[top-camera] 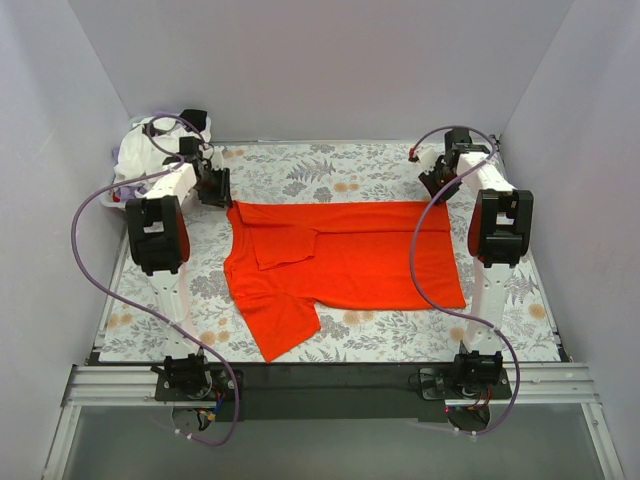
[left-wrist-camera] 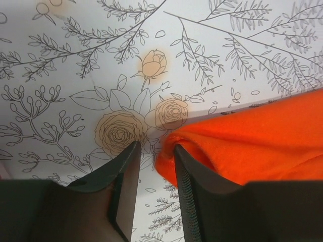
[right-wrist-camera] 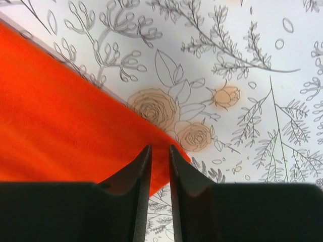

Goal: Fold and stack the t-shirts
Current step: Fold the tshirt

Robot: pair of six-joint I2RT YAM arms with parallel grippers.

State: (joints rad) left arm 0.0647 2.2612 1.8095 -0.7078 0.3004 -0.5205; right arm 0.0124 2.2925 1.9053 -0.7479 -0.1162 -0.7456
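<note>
From above, the orange-red t-shirt (top-camera: 350, 260) lies spread on the floral cloth (top-camera: 310, 170) that covers the table (top-camera: 330, 382). Its long axis runs left to right. The sleeve end is toward the left arm and the straight hem toward the right arm. One sleeve is folded in over the body, and the other sticks out toward the near-left corner. Only this view shows the white t-shirts (top-camera: 135, 160), bunched in a heap at the far-left corner behind the left arm. The left tool (top-camera: 213, 187) sits low at the shirt's far-left corner and the right tool (top-camera: 437, 182) at its far-right corner. How far either one is open cannot be read from here. The left wrist view settles it for that side: the left tool (left-wrist-camera: 156, 146) stands partly open with a clear gap. A rumpled corner of the shirt (left-wrist-camera: 252, 141) pokes into that gap beside the right-hand finger, and nothing is pinched. In the right wrist view, the right tool (right-wrist-camera: 159, 148) is closed to a narrow slit over the shirt's straight edge (right-wrist-camera: 60, 116). Orange shows in the slit. Whether the fingers actually clamp the fabric or only sit above it, I cannot tell.
</note>
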